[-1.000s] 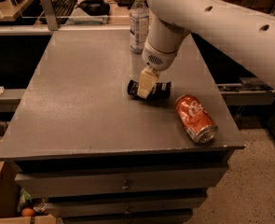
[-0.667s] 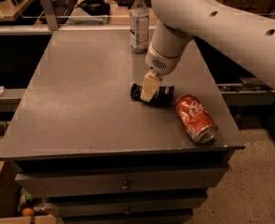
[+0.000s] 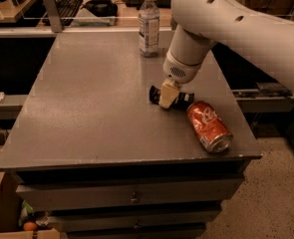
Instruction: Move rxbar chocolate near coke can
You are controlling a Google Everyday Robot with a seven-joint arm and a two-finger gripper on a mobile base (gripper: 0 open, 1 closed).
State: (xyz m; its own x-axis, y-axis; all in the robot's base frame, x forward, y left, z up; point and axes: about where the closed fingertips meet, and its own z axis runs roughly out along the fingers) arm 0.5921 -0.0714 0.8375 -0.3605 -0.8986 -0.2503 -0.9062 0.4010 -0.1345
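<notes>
Rightward by a short slide since a second ago, the gripper and the rxbar chocolate now sit just beside the coke can. We see the can lying on its side where it lay before, near the right front corner of the grey table. The pale fingers are letting go of the black bar at its middle, with a dark end sticking out on either side. The bar's right end comes very close to the can's upper end, though we cannot tell whether they touch. The white arm reaches down from the upper right. A clear water bottle stands upright near the table's far edge, well apart from the bar. A keyboard lies beyond the far left corner, and drawers sit beneath the tabletop.
</notes>
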